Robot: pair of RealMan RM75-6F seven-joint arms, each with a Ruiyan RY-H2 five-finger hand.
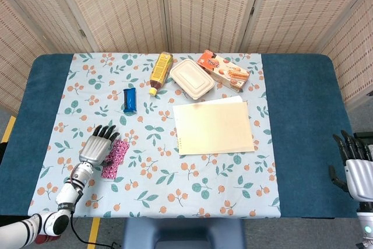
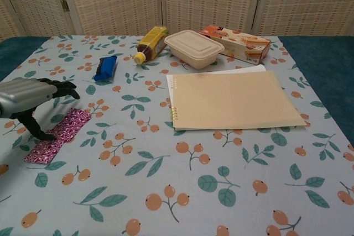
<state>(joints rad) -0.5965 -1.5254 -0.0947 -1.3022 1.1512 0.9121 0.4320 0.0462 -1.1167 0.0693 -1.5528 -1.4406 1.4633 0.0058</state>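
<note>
1. Down at the near left, the left hand (image 2: 30, 100) hovers over the pink patterned cloth (image 2: 59, 135), fingers spread and arched above it, thumb tip planted on its fabric; nothing is gripped.
2. That cloth lies flat on the floral tablecloth (image 1: 157, 161), well short of the blue snack bar (image 1: 130, 100).
3. Far right, the right hand (image 1: 355, 167) hangs off the table's edge, fingers apart, holding nothing.
4. Centre table: a tan notebook (image 2: 232, 100). Behind it sit a beige lidded food box (image 2: 193, 48), a tea bottle (image 2: 150, 43) on its side, and an orange biscuit box (image 2: 237, 42).
</note>
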